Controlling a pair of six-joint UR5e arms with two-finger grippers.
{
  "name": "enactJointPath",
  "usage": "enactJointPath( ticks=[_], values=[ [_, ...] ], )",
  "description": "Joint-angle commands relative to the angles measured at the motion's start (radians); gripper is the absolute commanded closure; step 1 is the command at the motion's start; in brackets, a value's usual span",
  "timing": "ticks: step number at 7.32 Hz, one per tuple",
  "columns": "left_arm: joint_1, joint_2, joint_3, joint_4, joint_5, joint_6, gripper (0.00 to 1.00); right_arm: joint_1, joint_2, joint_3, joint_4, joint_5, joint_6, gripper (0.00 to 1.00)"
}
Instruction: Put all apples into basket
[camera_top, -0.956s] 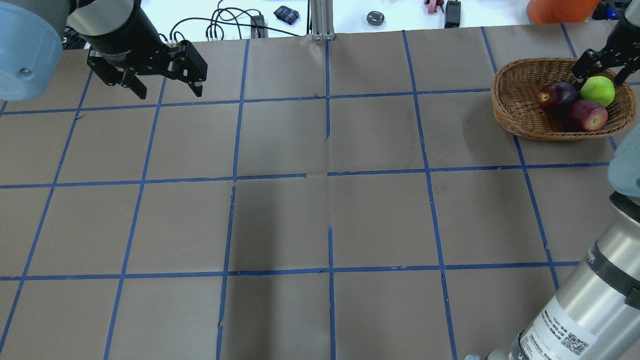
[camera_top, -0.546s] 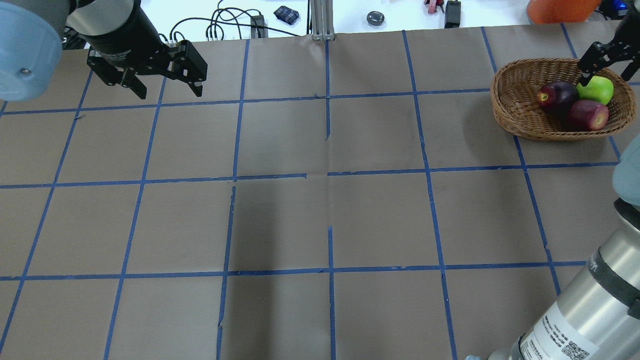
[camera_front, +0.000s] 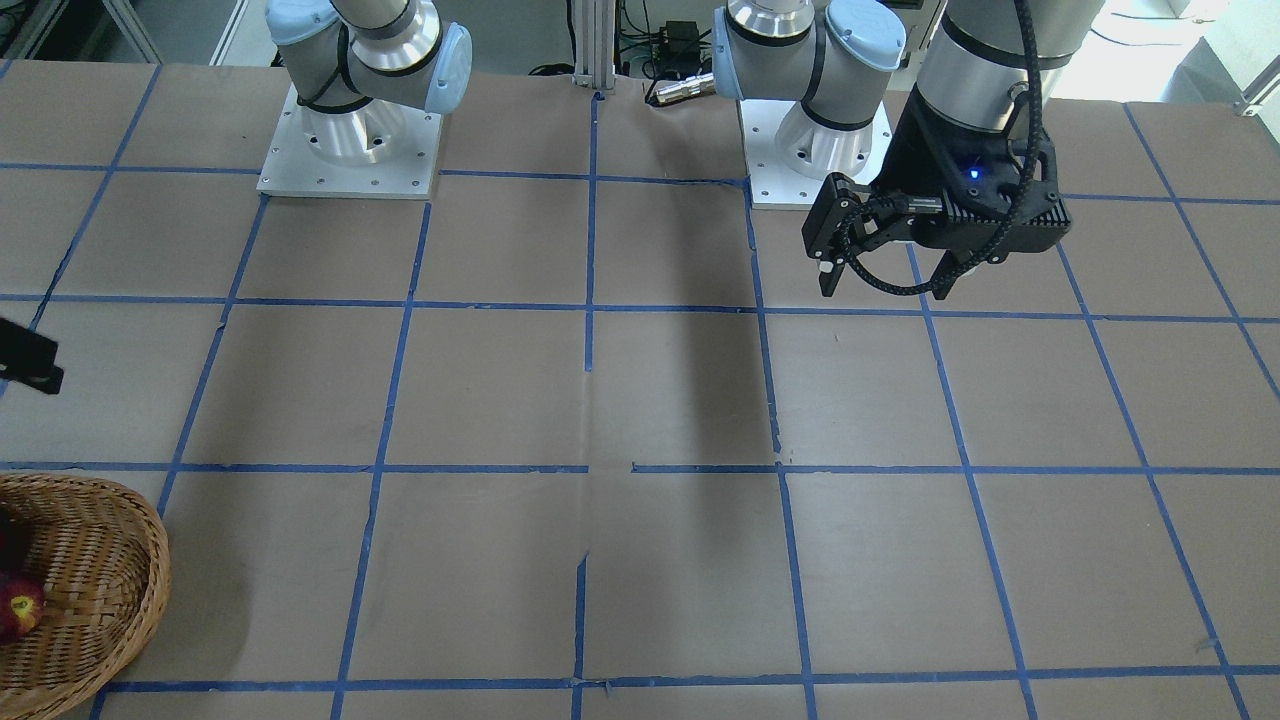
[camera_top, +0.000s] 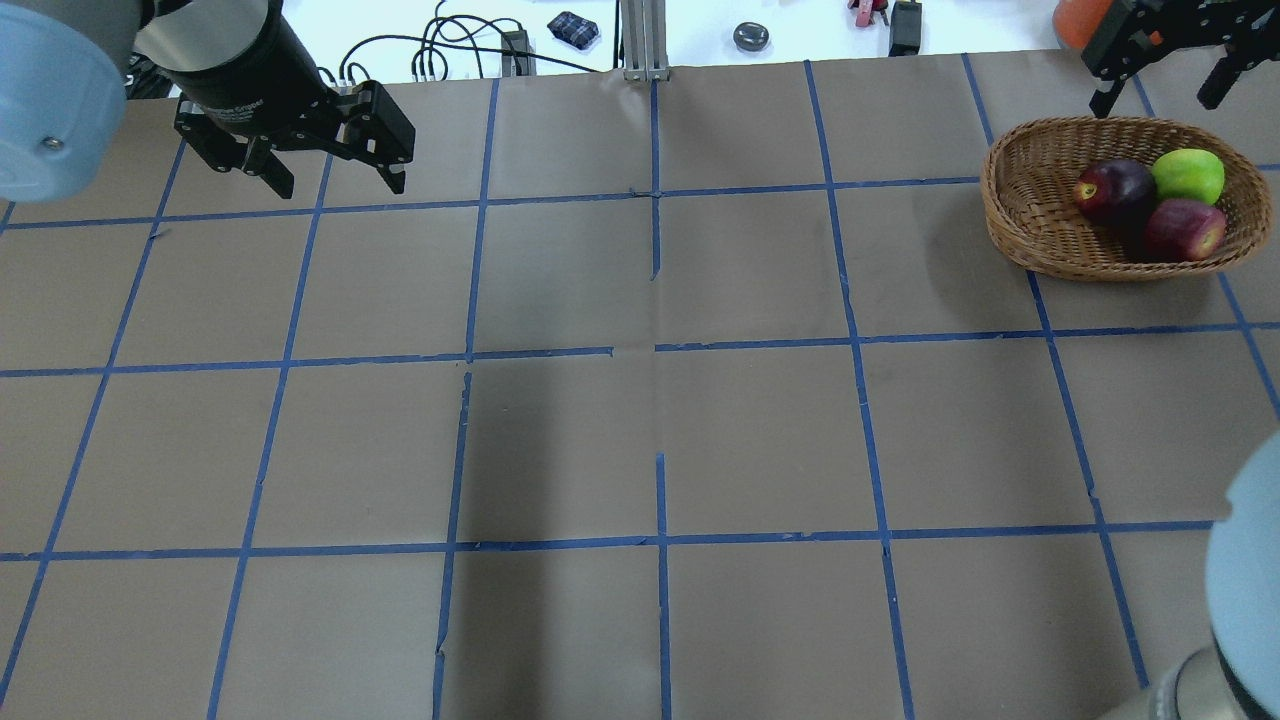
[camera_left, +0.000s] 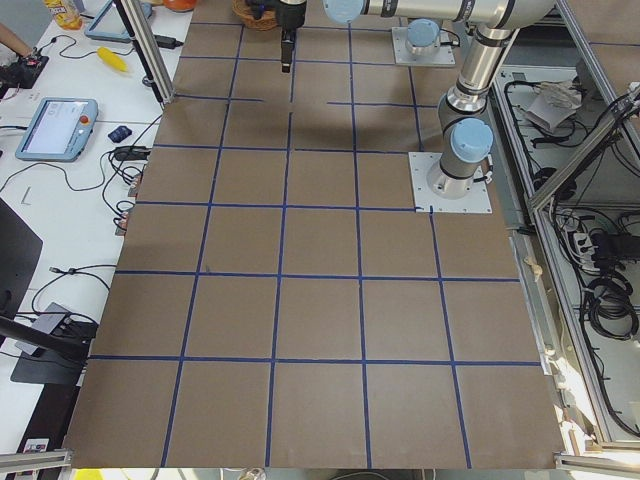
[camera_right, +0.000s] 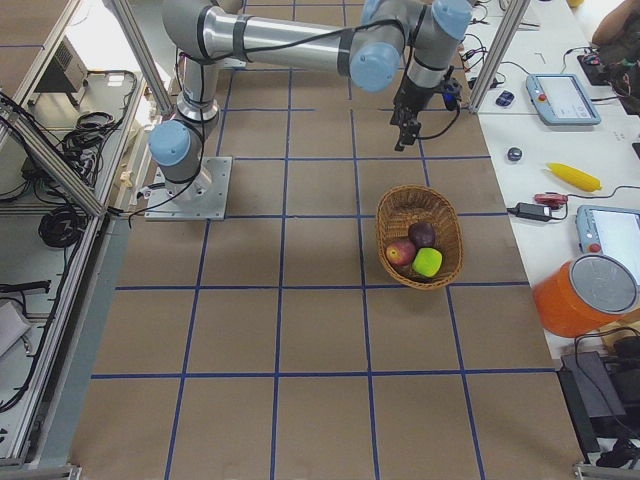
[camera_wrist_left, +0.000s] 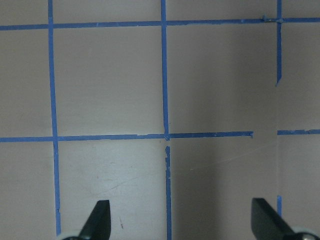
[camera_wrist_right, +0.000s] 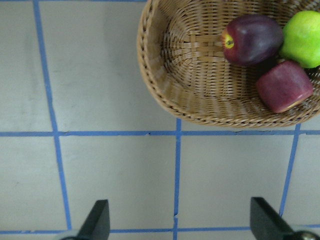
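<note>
1. Left gripper (camera_top: 340, 185): hung high over the inner part of the table (camera_top: 760, 430). Its jaws stood wide apart with nothing between them. Its wrist camera showed only brown paper and blue tape lines under the fingertips.

2. Basket (camera_top: 1003, 205): stood on the table at the far right, well apart from the left gripper.

3. Dark maroon apple (camera_top: 1115, 188): lay inside the basket on the side nearer the table's middle, touching or just beside the other two.

4. Yellow-green apple (camera_top: 1188, 175): lay inside the basket toward its far rim.

5. Red apple (camera_top: 1185, 228): lay inside the basket toward its near rim, on its side, with a yellowish patch showing.

6. Right gripper (camera_top: 1152, 100): was raised high off the basket's near-left side. Its fingers were spread, gripping nothing and touching neither fruit nor wicker. Its wrist camera looked down on the basket and all three apples from outside the rim.

Step in hand, as I judged it: the closing one. All three apples were in the basket, so the placing looked done.

Next move, as I judged it: no further grasp. The right arm would only need to pull away to rest without catching the rim, and the left could stay idle.
</note>
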Motion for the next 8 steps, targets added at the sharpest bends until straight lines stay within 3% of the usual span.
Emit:
enactJointPath(
  ticks=[1,4,6,8],
  values=[
    [0.000,0.001,0.000,0.000,0.000,0.000,0.00,0.107,-0.144,0.136,0.023,0.021,0.172,0.00],
    [0.000,0.001,0.000,0.000,0.000,0.000,0.00,0.262,-0.313,0.330,-0.015,0.017,0.335,0.00],
    [0.000,0.001,0.000,0.000,0.000,0.002,0.00,0.268,-0.353,0.419,-0.046,0.014,0.333,0.00],
    [0.000,0.001,0.000,0.000,0.000,0.000,0.00,0.256,-0.393,0.441,-0.049,0.017,0.328,0.00]
  ],
)
